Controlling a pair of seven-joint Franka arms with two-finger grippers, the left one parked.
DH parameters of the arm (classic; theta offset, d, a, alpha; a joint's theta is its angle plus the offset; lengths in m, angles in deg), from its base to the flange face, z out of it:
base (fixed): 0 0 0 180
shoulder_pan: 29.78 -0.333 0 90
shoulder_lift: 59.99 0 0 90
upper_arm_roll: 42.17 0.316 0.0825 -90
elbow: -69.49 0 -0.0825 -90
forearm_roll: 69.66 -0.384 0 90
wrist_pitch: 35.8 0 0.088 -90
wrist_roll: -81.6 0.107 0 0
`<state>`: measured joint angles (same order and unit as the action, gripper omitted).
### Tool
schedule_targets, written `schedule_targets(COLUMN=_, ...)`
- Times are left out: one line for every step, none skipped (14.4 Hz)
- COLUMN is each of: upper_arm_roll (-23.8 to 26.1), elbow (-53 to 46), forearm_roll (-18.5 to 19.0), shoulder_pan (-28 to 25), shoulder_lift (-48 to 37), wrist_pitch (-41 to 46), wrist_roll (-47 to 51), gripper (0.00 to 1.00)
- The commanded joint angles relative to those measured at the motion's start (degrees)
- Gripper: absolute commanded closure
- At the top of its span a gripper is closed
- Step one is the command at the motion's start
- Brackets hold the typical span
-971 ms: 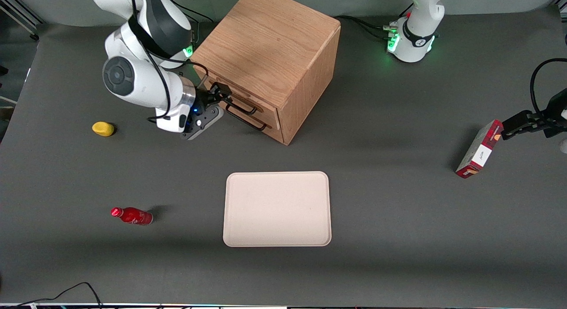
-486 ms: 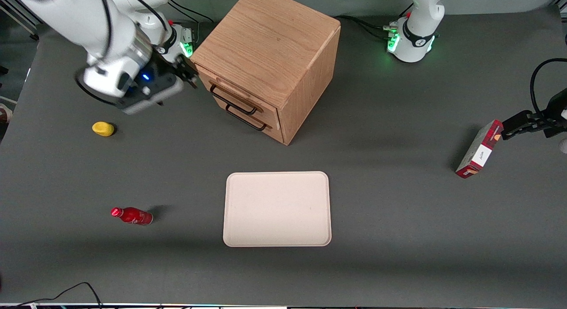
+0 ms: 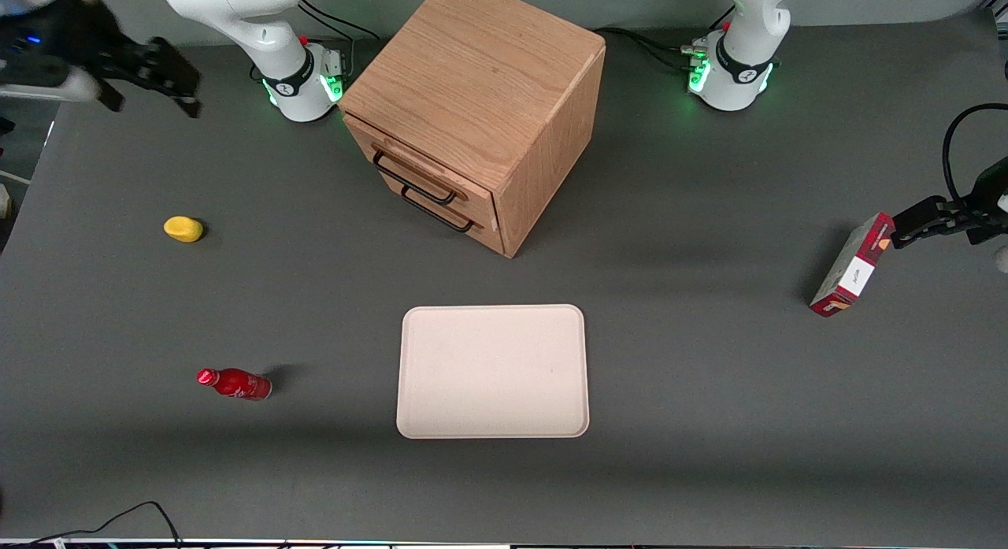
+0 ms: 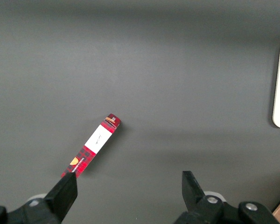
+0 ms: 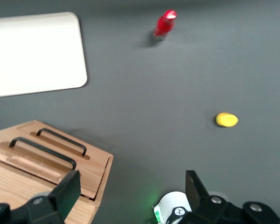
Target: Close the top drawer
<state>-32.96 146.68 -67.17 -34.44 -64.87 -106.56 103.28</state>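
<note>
The tool (image 3: 150, 76) hangs high over the dark grey tabletop (image 3: 709, 391), well apart from the wooden cabinet (image 3: 472, 84) toward the working arm's end; its fingers (image 5: 65, 193) are spread wide and hold nothing, touching nothing. Much of the arm is cut off by the frame edge and blurred. The top drawer (image 3: 409, 167) sits pushed in, flush with the cabinet's face (its black wire handle just above the lower drawer (image 3: 441, 210)). Nearer the front camera than the cabinet lies a pale tray (image 3: 493, 371). A yellow lump (image 3: 183, 228) and a red bottle (image 3: 235, 383) lie toward the working arm's end, a red carton (image 3: 852, 265) toward the parked arm's.
</note>
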Motion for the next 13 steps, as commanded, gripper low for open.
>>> schedule_targets(upper_arm_roll=-2.6, elbow=4.0, forearm_roll=0.2, shoulder_pan=-0.4, shoulder_lift=-3.4, wrist_pitch=0.4, wrist_roll=3.3, gripper=0.00)
schedule_targets(upper_arm_roll=-3.8, elbow=6.8, forearm_roll=-1.2, shoulder_pan=-0.4, shoulder_lift=-4.5, wrist_pitch=-1.2, wrist_roll=3.2, gripper=0.00)
schedule_targets(upper_arm_roll=-5.2, elbow=10.5, forearm_roll=-2.7, shoulder_pan=-0.4, shoulder_lift=-6.4, wrist_pitch=-4.1, wrist_roll=3.0, gripper=0.00)
schedule_targets(upper_arm_roll=-6.2, elbow=15.4, forearm_roll=-2.9, shoulder_pan=-0.4, shoulder_lift=-9.1, wrist_pitch=-7.5, wrist_roll=2.7, gripper=0.00)
schedule_targets(upper_arm_roll=-6.6, elbow=20.8, forearm_roll=-3.0, shoulder_pan=-0.4, shoulder_lift=-12.0, wrist_pitch=-10.8, wrist_roll=2.5, gripper=0.00)
schedule_targets(upper_arm_roll=-6.8, elbow=25.7, forearm_roll=-3.6, shoulder_pan=-0.4, shoulder_lift=-14.9, wrist_pitch=-14.0, wrist_roll=2.5, gripper=0.00)
schedule_targets(upper_arm_roll=-8.2, elbow=29.4, forearm_roll=-4.2, shoulder_pan=-0.4, shoulder_lift=-17.2, wrist_pitch=-16.7, wrist_roll=2.3, gripper=0.00)
schedule_targets(upper_arm_roll=-9.3, elbow=30.6, forearm_roll=-4.3, shoulder_pan=-0.5, shoulder_lift=-17.7, wrist_pitch=-17.5, wrist_roll=2.2, gripper=0.00)
schedule_targets(upper_arm_roll=-9.5, elbow=30.0, forearm_roll=-4.3, shoulder_pan=-0.6, shoulder_lift=-17.0, wrist_pitch=-17.5, wrist_roll=1.9, gripper=0.00)
schedule_targets(upper_arm_roll=-9.5, elbow=28.8, forearm_roll=-4.3, shoulder_pan=-0.7, shoulder_lift=-16.0, wrist_pitch=-17.2, wrist_roll=1.9, gripper=0.00)
schedule_targets(upper_arm_roll=-9.6, elbow=27.8, forearm_roll=-4.3, shoulder_pan=-0.7, shoulder_lift=-14.8, wrist_pitch=-17.0, wrist_roll=1.9, gripper=0.00)
schedule_targets(upper_arm_roll=-9.6, elbow=26.2, forearm_roll=-4.3, shoulder_pan=-0.7, shoulder_lift=-13.8, wrist_pitch=-16.8, wrist_roll=1.8, gripper=0.00)
schedule_targets(upper_arm_roll=-9.6, elbow=24.9, forearm_roll=-4.3, shoulder_pan=-0.6, shoulder_lift=-13.0, wrist_pitch=-16.2, wrist_roll=1.9, gripper=0.00)
